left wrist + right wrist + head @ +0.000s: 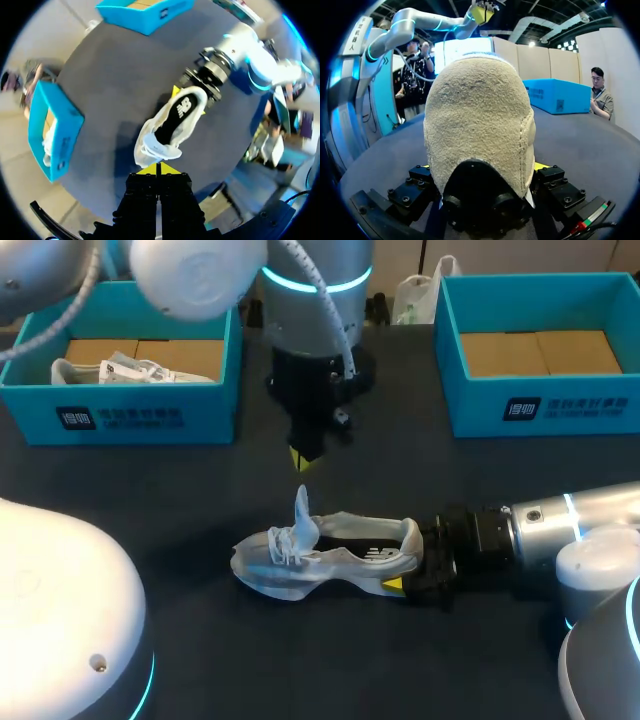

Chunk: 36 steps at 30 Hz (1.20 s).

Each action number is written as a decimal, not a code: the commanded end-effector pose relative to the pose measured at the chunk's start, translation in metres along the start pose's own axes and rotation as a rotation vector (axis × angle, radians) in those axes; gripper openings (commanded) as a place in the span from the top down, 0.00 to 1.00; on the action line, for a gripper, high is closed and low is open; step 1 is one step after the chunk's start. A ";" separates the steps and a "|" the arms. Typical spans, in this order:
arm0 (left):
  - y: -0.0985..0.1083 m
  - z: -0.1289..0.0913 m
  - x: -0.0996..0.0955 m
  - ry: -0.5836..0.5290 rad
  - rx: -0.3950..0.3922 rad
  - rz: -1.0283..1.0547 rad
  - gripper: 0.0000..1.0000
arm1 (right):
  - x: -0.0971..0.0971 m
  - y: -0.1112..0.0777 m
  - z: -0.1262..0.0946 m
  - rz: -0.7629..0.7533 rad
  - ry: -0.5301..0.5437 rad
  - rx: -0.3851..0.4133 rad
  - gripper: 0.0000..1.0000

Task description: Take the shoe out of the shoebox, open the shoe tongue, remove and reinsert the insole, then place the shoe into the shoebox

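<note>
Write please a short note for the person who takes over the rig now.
Left gripper shut, holding nothing, above the shoe.
Right gripper shut on the shoe's heel.
The shoe stands on the table; another shoe lies in the left box.
Done: shoe out; tongue seems raised.
Left, as far as visible: insole out and back in, shoe into a box.

**Table**: the dark grey, matte top fills the head view from 3 o'clock to 9 o'clock, with its far edge toward 12 o'clock. In the left wrist view the same surface reads lighter grey under even, diffuse light. In the right wrist view it carries a faint sheen toward 3 o'clock.
</note>
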<state>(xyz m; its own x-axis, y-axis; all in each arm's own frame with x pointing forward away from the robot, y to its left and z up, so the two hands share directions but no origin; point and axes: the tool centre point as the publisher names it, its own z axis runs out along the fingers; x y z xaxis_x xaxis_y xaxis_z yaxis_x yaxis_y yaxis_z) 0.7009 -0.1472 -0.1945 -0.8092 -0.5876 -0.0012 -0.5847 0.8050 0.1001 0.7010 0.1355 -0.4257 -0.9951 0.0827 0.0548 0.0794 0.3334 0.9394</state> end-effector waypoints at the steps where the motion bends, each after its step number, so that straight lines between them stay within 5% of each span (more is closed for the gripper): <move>1: -0.011 -0.002 0.000 0.004 -0.122 0.177 1.00 | 0.001 -0.001 0.004 0.000 -0.002 0.004 1.00; 7: -0.010 0.009 0.007 -0.023 -0.059 0.404 1.00 | 0.001 -0.001 0.004 0.000 -0.002 0.004 1.00; 13: -0.020 0.032 0.012 0.112 0.030 0.788 1.00 | 0.001 -0.001 0.004 0.000 -0.002 0.004 1.00; 23: -0.020 0.032 0.012 0.112 0.030 0.788 1.00 | 0.001 -0.001 0.004 0.000 -0.002 0.004 1.00; 25: -0.024 0.043 0.028 0.037 0.072 0.820 1.00 | 0.001 -0.001 0.004 0.000 -0.002 0.004 1.00; 30: -0.041 0.073 0.052 0.083 0.119 0.864 1.00 | 0.001 -0.001 0.004 0.000 -0.002 0.004 1.00; 36: -0.044 0.076 0.054 0.092 0.106 0.854 1.00 | 0.001 -0.001 0.004 0.000 -0.002 0.004 1.00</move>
<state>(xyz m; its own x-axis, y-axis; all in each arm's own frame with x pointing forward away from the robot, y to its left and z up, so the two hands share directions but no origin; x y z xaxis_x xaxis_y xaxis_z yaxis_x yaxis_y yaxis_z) 0.6755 -0.2074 -0.2715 -0.9698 0.2192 0.1066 0.2135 0.9750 -0.0623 0.7010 0.1356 -0.4258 -0.9951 0.0829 0.0549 0.0796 0.3334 0.9394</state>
